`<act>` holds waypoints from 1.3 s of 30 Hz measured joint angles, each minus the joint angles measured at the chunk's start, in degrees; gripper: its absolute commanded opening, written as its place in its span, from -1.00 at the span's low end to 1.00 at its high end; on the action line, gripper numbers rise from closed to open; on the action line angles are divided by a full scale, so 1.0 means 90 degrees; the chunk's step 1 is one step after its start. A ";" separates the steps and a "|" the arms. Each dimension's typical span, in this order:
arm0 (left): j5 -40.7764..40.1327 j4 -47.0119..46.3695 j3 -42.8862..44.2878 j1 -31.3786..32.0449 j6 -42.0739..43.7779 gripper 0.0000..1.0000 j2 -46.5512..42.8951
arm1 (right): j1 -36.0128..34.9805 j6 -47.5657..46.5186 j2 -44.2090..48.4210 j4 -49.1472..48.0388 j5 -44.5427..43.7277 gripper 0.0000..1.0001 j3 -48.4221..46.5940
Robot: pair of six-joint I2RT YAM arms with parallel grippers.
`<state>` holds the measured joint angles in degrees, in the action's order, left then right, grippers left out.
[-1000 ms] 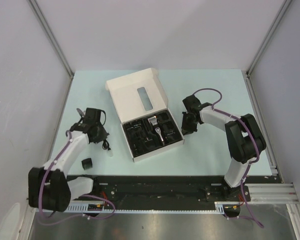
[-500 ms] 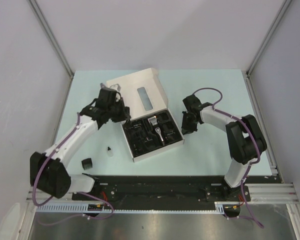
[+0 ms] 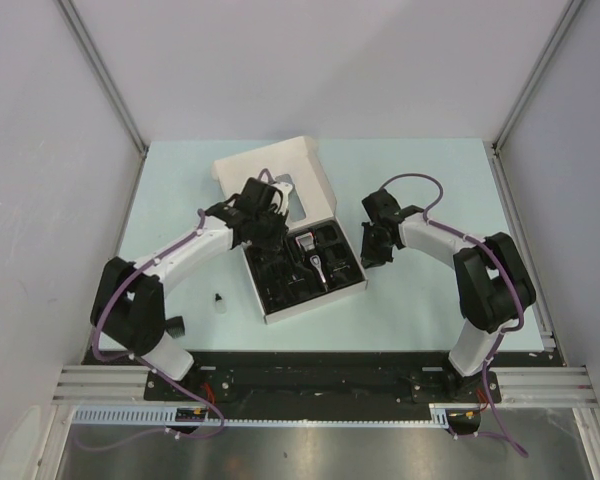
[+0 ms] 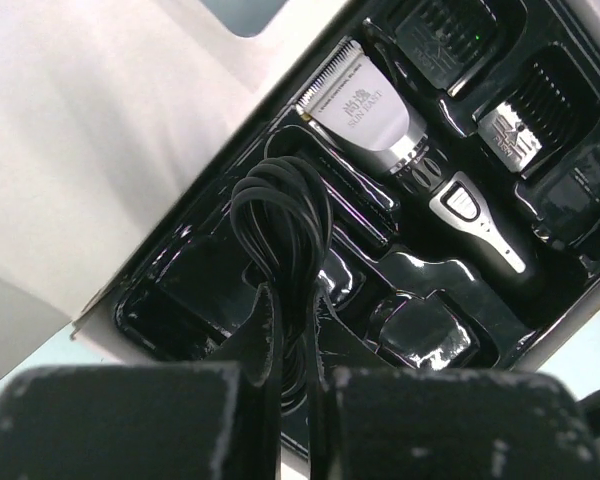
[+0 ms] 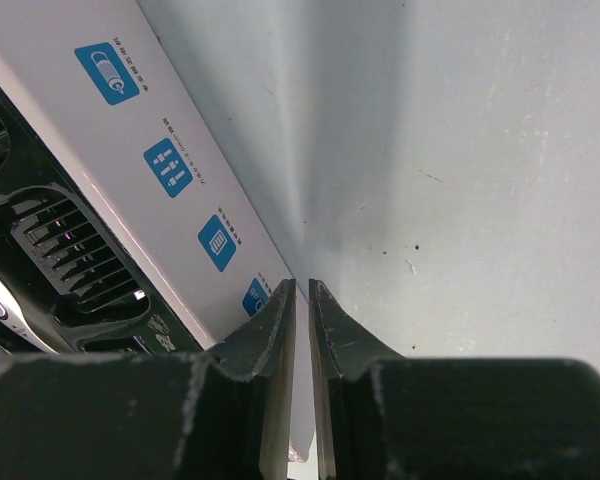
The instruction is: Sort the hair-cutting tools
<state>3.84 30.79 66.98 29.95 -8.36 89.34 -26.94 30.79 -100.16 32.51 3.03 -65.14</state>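
left hand point(image 4: 292, 335): the coiled, rubbery cable point(image 4: 280, 215) is being pinched and dangled over a glossy moulded tray point(image 4: 170, 300) pocket, apparently for lowering in | silver-headed clipper point(image 4: 400, 150) and ribbed comb guards point(image 4: 525, 110) are being cradled in neighbouring pockets | right hand point(image 5: 302, 300): pressed together and empty, being rested just beside the white cardboard box point(image 5: 160, 170) on the desk point(image 5: 480, 150), perhaps bracing it

Black plastic tray point(image 4: 170, 310): v. glossy, wet-looking highlights. In tray's middle, clipper point(image 4: 380, 120): brushed silver metal-look head, glossy black body, satin silver switch. Over tray's left pockets, cable point(image 4: 280, 210): smooth black, rubbery, slight sheen. Comb guards point(image 4: 528, 112) in tray's right pockets: ribbed black plastic, semi-gloss. Box lid point(image 4: 100, 130) beside tray: white matt card. Left gripper point(image 4: 292, 320) and right gripper point(image 5: 302, 300): matt black, edges scuffed grey. Table point(image 5: 500, 150) outside tray: pale, smooth, matt, few specks.
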 measured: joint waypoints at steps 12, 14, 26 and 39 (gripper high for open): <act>-0.0457 -0.0022 -0.0240 0.0165 0.0537 -0.82 0.0347 | -0.0024 -0.0058 0.0000 0.0002 -0.0024 -0.70 0.0000; -0.0452 -0.0007 -0.0304 0.0165 0.0590 -0.80 0.0367 | -0.0022 -0.0066 0.0000 0.0002 -0.0019 -0.70 0.0000; -0.0408 -0.0080 -0.0381 0.0165 0.0775 -0.27 0.0799 | 0.0131 -0.0053 0.0301 -0.0005 -0.0017 -0.68 0.0017; -0.0741 -0.0078 -0.0325 0.0165 0.0767 0.17 0.0865 | 0.0204 0.0080 0.0724 0.0041 -0.0070 -0.65 0.0024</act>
<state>-2.83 30.09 64.05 31.44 -1.45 97.12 -25.10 31.51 -93.65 32.88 2.39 -64.93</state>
